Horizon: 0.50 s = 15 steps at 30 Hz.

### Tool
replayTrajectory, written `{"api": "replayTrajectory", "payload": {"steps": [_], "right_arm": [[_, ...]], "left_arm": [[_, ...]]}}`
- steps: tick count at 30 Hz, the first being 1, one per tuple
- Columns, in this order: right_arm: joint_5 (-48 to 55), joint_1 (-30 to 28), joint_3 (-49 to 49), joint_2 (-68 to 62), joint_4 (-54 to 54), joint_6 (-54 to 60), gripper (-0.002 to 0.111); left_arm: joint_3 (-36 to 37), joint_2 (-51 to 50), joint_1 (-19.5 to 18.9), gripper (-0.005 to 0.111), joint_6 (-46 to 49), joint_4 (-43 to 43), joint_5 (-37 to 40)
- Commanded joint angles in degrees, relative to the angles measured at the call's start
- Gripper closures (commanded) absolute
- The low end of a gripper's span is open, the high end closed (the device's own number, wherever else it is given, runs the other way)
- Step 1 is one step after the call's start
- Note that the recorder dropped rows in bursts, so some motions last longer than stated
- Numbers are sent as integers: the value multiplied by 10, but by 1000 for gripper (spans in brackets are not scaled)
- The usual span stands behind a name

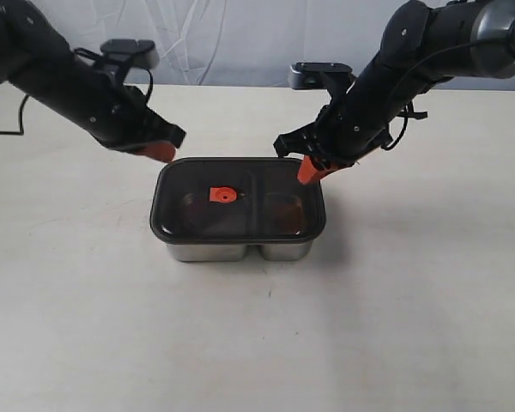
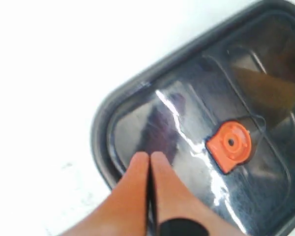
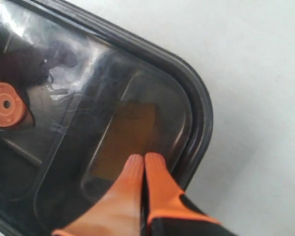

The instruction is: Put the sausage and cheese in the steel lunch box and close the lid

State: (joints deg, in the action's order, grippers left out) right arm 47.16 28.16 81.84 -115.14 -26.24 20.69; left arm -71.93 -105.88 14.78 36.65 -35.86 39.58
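Note:
The steel lunch box (image 1: 240,251) stands mid-table with the dark translucent lid (image 1: 239,199) lying on top of it, its orange valve (image 1: 223,195) near the centre. Through the lid a yellowish-brown block, the cheese (image 3: 123,140), shows dimly in the smaller compartment. The sausage is hidden; only a dark smear (image 2: 160,130) shows under the lid. My left gripper (image 1: 160,152) is shut, its tips (image 2: 149,156) over the lid's far-left corner. My right gripper (image 1: 309,172) is shut too, its tips (image 3: 144,158) over the lid's far-right corner.
The box sits on a bare white tabletop (image 1: 395,300). A pale wall or curtain (image 1: 240,34) runs behind the table's far edge. Both black arms reach in from the upper corners.

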Motion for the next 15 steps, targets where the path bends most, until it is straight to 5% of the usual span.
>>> {"api": "replayTrajectory", "payload": {"steps": [1,7,15], "right_arm": [[-35,-2,3,40,54,1,109],[-21,-12,3,132,138,-48,109],[-13,-99,-71,272,127,-46,109]], "left_arm": [[-12,48,-31,106,-9,17,-35],[-8,124,-71,106,-4,17,-40],[79,280,-75,106,-1,10,-133]]}}
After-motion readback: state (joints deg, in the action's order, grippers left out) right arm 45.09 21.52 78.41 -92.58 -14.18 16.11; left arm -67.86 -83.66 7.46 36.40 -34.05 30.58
